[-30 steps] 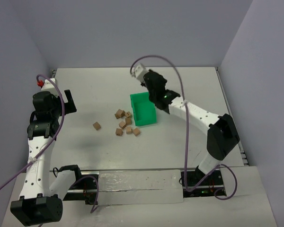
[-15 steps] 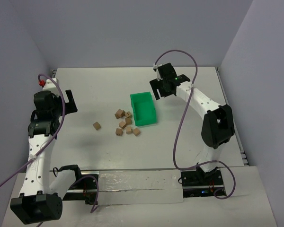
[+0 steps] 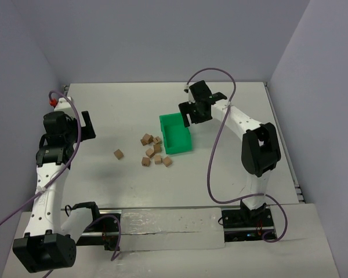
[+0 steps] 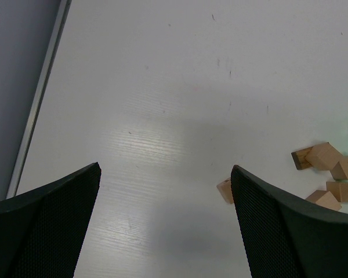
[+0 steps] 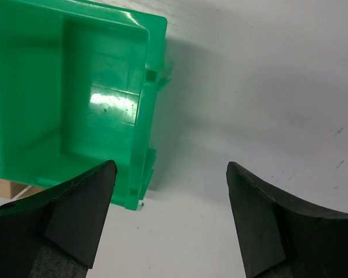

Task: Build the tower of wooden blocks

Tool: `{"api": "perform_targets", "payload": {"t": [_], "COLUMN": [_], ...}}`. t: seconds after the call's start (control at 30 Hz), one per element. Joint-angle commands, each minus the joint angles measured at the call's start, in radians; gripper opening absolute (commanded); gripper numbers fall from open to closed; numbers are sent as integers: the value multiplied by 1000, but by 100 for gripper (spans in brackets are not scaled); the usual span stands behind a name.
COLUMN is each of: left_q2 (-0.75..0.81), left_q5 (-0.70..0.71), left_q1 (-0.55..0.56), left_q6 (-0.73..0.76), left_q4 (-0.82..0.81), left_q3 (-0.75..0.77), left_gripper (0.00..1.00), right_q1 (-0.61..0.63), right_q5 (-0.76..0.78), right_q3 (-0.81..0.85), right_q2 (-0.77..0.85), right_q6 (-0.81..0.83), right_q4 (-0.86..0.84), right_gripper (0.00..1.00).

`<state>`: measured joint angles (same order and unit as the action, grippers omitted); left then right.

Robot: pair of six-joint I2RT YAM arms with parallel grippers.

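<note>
Wood blocks (image 3: 153, 152) lie loose on the white desk (image 3: 104, 185), a small cluster sitting just beside the left wall of the green bin (image 3: 176, 134), and one stray block (image 3: 119, 154) lies apart to the left of the bunch. They are cubes, so none has a long side to speak of, and each is turned at its own angle. The cluster itself stretches roughly near-to-far, alongside the bin. The bin stands open side up with its long axis also running near-to-far, slightly skewed. That bin is the one thing crowding the blocks on their right side. Over to the right gripper (image 5: 171, 167): it hangs above the bin's far right corner, fingers spread wide with nothing between them, and a sliver of block (image 5: 0, 188) peeks out past the bin wall in its wrist view. The left gripper (image 4: 165, 169) hovers well apart over bare desk on the left, jaws wide and holding nothing. In its wrist view the stray block sits by its right finger (image 4: 278, 231).
</note>
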<state>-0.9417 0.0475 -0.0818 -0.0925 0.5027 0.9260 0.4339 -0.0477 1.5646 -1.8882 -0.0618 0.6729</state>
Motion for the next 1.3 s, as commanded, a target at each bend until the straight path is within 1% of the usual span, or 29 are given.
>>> {"api": "perform_targets", "payload": {"t": [0.0,0.2,0.23,0.3,0.33,0.37,0.47,0.57,0.6,0.67,0.7,0.77,0.83,1.03,1.1,1.2,1.27], "left_q2": [-16,-37,-39,-44,-46,-49,-54,-67,-70,-81,-87,-99,-116,-165,-182,-192,-185], "left_q5": [-15,-12,-12,-14,-12,-9,-8,-5,-5,-8,-9,-9,-8,-12,-13,-26,-39], "left_q1": [-7,-6,-6,-6,-6,-7,-6,-6,-7,-7,-7,-7,-7,-7,-7,-10,-10], "left_q6": [7,8,8,10,11,13,16,14,14,15,16,16,18,20,19,16,19], "left_q4": [-66,-76,-78,-81,-82,-85,-90,-102,-105,-110,-113,-121,-126,-145,-144,-138,-138], "left_q3": [-9,-9,-9,-10,-11,-12,-16,-21,-22,-24,-24,-24,-25,-19,-7,2,2], "left_gripper": [99,99,99,99,99,99,99,99,99,99,99,99,99,99,99,99,99], "right_q1": [0,6,8,15,17,20,26,25,23,13,6,-11,-50,-146,-172,-209,-249], "right_q5": [-38,-26,-22,-11,-6,2,28,76,84,106,117,135,128,59,54,16,-21], "right_q3": [23,34,39,45,47,48,51,85,93,119,140,206,324,742,819,812,764], "right_q2": [-38,-93,-101,-116,-122,-129,-135,-144,-144,-145,-149,-161,-204,-435,-496,-522,-516], "right_q6": [-9,-7,-9,-10,-11,-14,-30,-57,-67,-73,-74,-70,-62,25,40,51,50], "right_q4": [-24,-39,-41,-47,-49,-53,-53,-32,-30,-25,-22,-15,-2,114,109,69,24], "right_gripper": [84,78,76,70,64,57,46,15,9,2,0,0,0,0,0,0,0]}}
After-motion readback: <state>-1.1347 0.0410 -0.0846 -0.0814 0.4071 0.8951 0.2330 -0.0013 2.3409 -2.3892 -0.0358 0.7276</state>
